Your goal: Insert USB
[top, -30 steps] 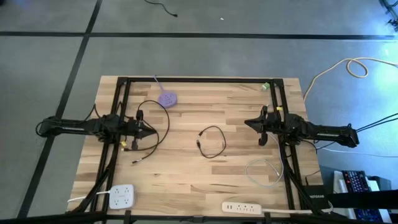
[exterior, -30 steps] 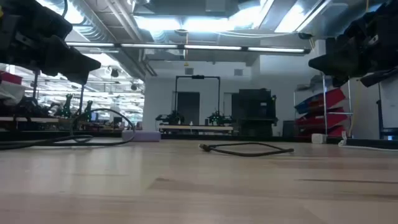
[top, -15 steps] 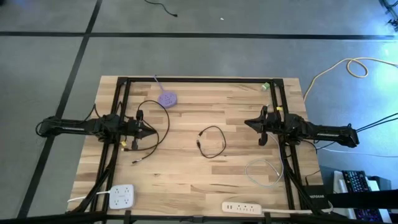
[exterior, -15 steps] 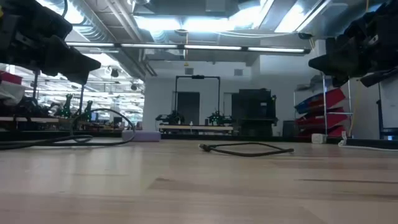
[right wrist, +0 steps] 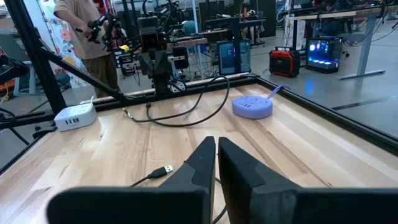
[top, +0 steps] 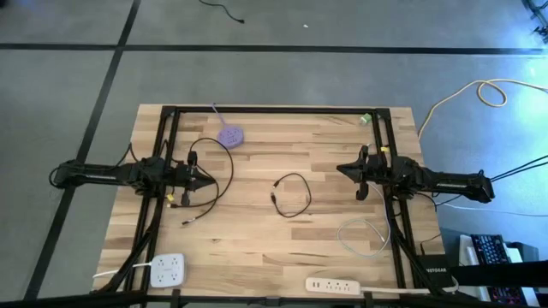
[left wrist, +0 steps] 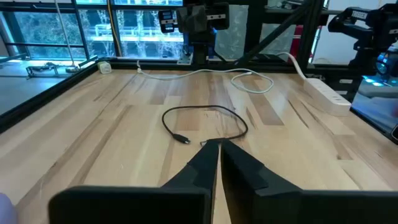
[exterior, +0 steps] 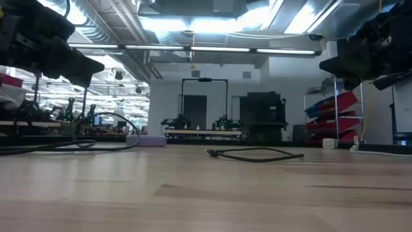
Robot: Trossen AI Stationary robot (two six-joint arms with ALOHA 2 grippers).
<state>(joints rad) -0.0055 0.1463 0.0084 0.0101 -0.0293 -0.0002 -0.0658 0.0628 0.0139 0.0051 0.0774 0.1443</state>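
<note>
The left end effector and right end effector are hovering at opposite desk sides, fingers pressed together, gripping nothing. The black USB cable is lying coiled at mid-desk between them.

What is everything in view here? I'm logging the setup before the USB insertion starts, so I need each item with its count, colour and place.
Short USB cable: one, black, looped at the table's middle, between the two grippers.
Round hub: one, purple, far side of the table, left of centre.
Long cable: one, black, curling near the left gripper.
Coiled cable: one, white, near side, right.
Square power strip: one, white, near left corner.
Long power strip: one, white, near edge, right.
Table: one, light wood.
Person: one, beyond the table in the right wrist view.
Left gripper: shut, empty, left side.
Right gripper: shut, empty, right side.
</note>
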